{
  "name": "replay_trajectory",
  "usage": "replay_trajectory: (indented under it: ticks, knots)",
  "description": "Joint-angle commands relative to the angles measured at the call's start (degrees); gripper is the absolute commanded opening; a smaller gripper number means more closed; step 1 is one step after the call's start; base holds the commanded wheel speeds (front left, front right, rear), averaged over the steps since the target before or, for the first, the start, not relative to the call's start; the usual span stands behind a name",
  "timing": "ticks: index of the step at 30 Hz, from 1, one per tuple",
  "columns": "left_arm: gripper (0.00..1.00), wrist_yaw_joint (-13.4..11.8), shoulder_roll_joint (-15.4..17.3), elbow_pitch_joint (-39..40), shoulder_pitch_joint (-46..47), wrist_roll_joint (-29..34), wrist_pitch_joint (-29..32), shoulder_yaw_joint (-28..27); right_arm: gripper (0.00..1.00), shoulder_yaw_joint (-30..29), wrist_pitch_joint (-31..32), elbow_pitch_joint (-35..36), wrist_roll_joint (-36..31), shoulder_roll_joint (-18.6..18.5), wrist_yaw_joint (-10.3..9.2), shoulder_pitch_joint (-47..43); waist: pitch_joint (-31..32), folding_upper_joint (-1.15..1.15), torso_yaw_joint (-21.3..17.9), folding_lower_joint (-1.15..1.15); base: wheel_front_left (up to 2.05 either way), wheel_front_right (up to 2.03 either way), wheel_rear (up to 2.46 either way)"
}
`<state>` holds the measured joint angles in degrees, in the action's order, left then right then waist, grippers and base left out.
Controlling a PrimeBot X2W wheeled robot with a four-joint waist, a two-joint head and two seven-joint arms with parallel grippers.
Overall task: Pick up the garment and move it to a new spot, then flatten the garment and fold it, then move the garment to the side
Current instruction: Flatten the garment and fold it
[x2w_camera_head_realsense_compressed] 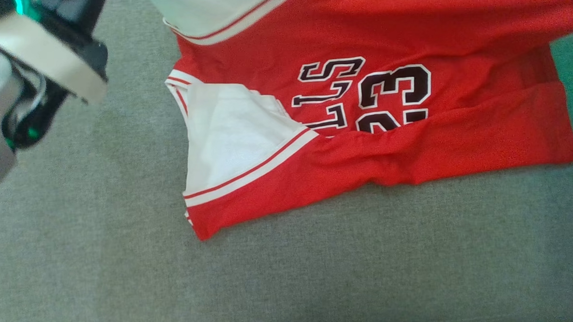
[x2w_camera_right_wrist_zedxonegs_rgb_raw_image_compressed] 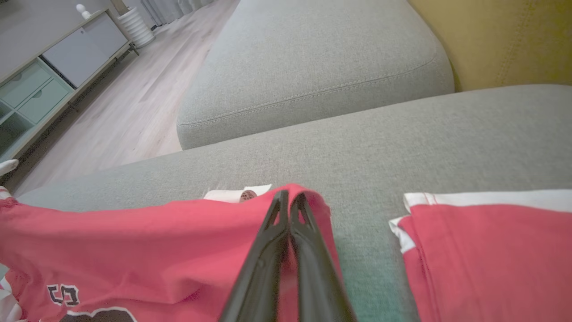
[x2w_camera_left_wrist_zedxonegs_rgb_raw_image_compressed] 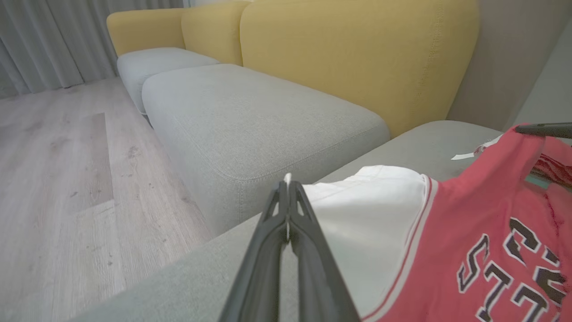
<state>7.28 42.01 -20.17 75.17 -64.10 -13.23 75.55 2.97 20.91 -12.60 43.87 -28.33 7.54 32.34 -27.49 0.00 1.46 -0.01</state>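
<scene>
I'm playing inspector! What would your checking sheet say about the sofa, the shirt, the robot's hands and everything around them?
Surface: grey sofa cushion, flat.
Job's things: red jersey with number 23, partly folded over and wrinkled, white inside showing.
Clutter: small white tag at the jersey's edge; cannot tell if it is attached.
Grippers: left gripper shut, pinching a white sliver, seemingly the jersey's lining; right gripper shut on a raised red edge.
Cables: pale cable looped at the left wrist.
Surroundings: yellow backrests, wood floor, curtains, cabinet.
</scene>
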Motion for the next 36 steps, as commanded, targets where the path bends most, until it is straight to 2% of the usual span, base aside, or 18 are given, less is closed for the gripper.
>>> replay_trajectory:
  ticks: [1,12,18,21,28,32,36]
  knots:
    - [0.00,-1.0,3.6,2.8,-0.4,-1.2,-0.8,-4.0,0.00,-1.0,-0.4,2.7,0.6,-2.0,-0.05,-2.4,0.4,0.00,0.5,0.01,0.00,0.00,0.00]
    - [0.00,-7.2,11.8,19.1,-14.9,-4.8,-1.7,-5.5,0.00,-6.5,0.3,6.8,1.5,-1.1,-0.05,-11.5,1.1,0.00,1.2,0.01,0.00,0.00,0.00]
    - [0.00,-9.5,13.9,24.8,-20.8,-5.7,-1.7,-6.4,0.00,-7.0,0.6,8.1,1.5,-0.1,-0.05,-13.9,0.7,0.00,1.3,0.01,0.00,0.00,0.00]
    - [0.00,-10.6,13.9,27.0,-24.2,-6.2,-1.7,-7.1,0.00,-7.4,1.0,8.4,1.6,0.6,-0.05,-15.1,0.5,0.00,1.6,0.01,0.00,0.00,0.00]
    - [0.00,-11.3,13.6,28.9,-30.8,-5.9,-1.8,-10.4,0.00,-9.4,2.2,9.7,2.8,1.1,-0.05,-18.8,0.6,0.00,2.1,0.01,0.00,0.00,0.00]
    - [0.00,-11.2,12.1,29.2,-34.2,-5.6,-1.8,-11.1,0.00,-10.0,3.2,9.9,3.7,1.5,-0.05,-20.9,0.9,0.00,2.3,0.01,0.00,0.00,0.00]
    - [0.00,-10.0,9.1,27.1,-36.5,-6.6,-1.8,-11.2,0.00,-10.4,3.2,9.5,3.5,2.6,-0.05,-21.9,0.9,0.00,2.5,0.01,0.00,0.00,0.00]
